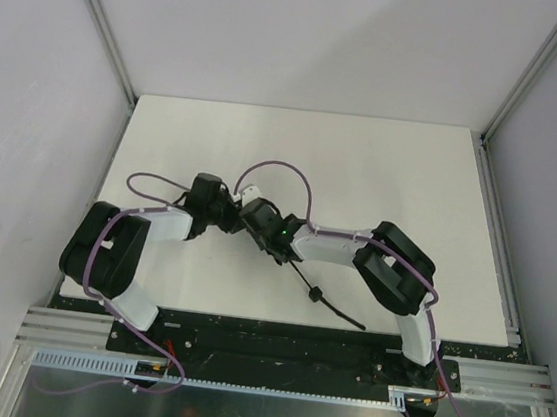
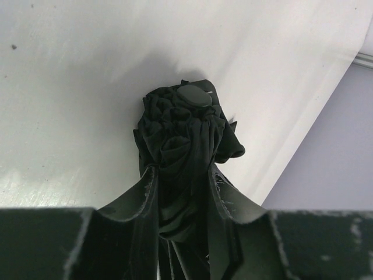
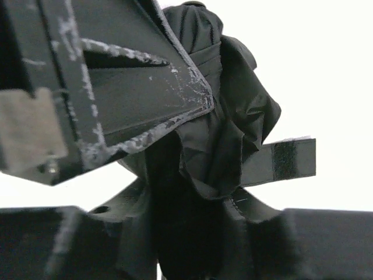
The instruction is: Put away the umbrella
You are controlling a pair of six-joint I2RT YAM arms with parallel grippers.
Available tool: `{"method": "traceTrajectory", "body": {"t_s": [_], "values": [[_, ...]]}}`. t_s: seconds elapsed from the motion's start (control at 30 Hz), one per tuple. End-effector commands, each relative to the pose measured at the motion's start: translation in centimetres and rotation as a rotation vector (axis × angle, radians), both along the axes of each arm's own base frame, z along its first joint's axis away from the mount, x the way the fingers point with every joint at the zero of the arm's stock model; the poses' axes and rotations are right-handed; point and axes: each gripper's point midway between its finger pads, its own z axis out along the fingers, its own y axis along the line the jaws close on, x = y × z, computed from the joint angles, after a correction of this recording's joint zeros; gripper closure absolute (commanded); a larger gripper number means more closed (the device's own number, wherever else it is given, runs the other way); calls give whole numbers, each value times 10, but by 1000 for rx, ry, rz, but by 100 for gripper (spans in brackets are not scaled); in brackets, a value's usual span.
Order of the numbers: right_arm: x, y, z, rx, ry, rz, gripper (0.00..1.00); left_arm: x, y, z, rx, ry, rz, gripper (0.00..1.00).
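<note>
The black umbrella (image 1: 337, 311) hangs above the white table (image 1: 383, 170) between both arms, and its thin shaft slants down toward the near right. In the left wrist view its bunched canopy (image 2: 180, 128) with a round end cap (image 2: 194, 96) sticks out past my left gripper (image 2: 182, 175), which is loosening on the fabric. My right gripper (image 3: 186, 198) is shut on the umbrella's folds (image 3: 227, 116), right beside the left one (image 3: 116, 87). The closure strap (image 3: 285, 162) pokes out loose to the right. From above, the left gripper (image 1: 226, 211) and right gripper (image 1: 257, 216) meet near the table's middle.
Grey walls with metal posts (image 1: 103, 23) enclose the table on three sides. Purple cables (image 1: 283, 169) loop over both arms. A metal rail (image 1: 272, 354) runs along the near edge by the arm bases.
</note>
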Motion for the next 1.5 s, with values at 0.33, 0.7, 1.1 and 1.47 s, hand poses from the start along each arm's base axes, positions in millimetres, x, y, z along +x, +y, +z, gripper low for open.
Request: {"method": "traceTrajectory", "body": {"t_s": [0.33, 0.7, 1.1, 1.47], "values": [[-25, 9, -13, 396, 464, 202, 100, -49, 13, -34, 93, 182, -64, 4], [-28, 32, 43, 506, 358, 269, 100, -31, -6, -19, -1, 88, -88, 41], [-54, 48, 82, 529, 299, 302, 100, -18, -16, 9, -61, -68, -120, 90], [-43, 35, 104, 580, 311, 206, 100, -22, -17, 26, -124, -110, -95, 24]]}}
